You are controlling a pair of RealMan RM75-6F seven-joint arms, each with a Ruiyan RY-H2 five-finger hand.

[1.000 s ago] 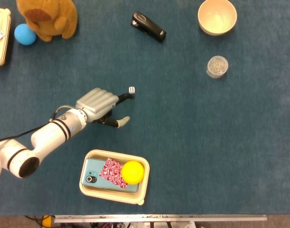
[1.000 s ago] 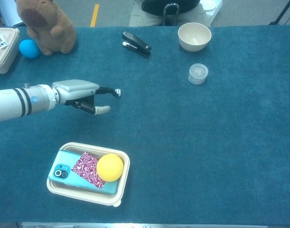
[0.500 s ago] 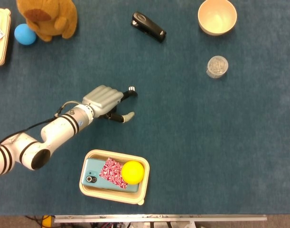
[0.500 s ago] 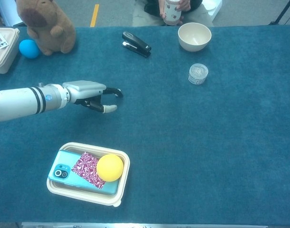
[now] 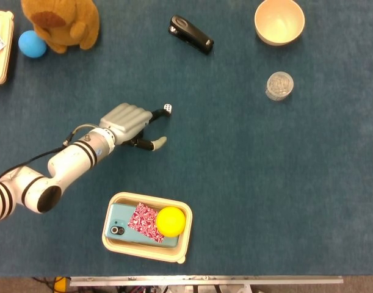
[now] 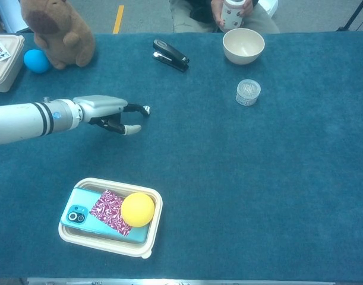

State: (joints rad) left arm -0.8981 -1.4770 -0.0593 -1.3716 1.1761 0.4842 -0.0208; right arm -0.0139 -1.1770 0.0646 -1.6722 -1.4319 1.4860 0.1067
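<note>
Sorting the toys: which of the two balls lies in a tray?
The yellow ball, resting on the phone in the tray; the blue ball lies on the table.

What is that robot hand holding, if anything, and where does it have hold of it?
The left hand touches a small white die with a fingertip, its thumb apart below. The die is not actually gripped.
</note>
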